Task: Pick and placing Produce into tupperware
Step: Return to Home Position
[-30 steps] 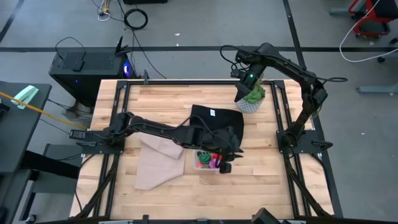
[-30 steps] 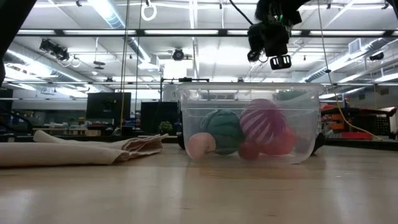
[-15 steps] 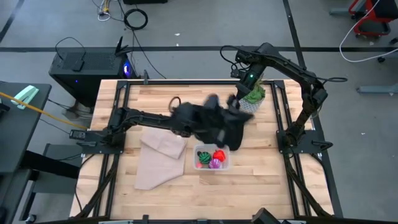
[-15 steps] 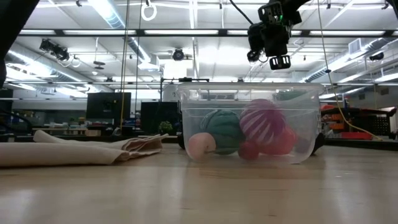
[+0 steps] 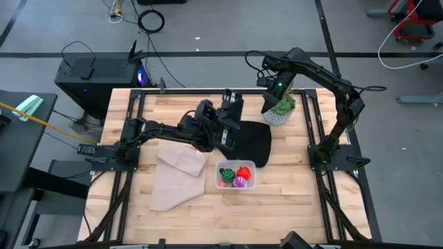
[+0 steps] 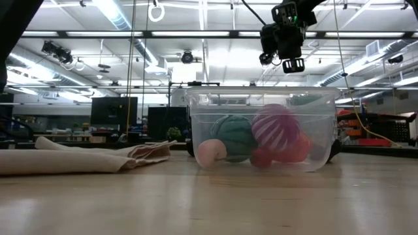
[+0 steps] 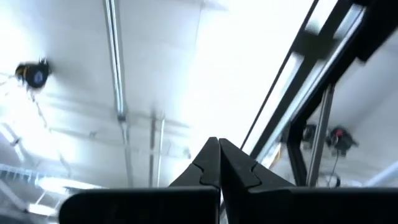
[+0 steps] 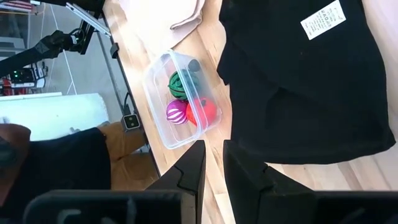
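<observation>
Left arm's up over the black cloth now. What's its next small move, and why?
Probably fold the left end effector back toward home: the produce pieces sit in the tupperware, and its fingers are shut on nothing.

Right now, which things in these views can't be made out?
Low view: pale pink round piece in the clear plastic rectangular container; the cloudy wall blurs what it is.
Left wrist view: only ceiling past the left gripper's shut fingers; table out of frame.
High view: leafy green plant, partly hidden under the right gripper.
</observation>
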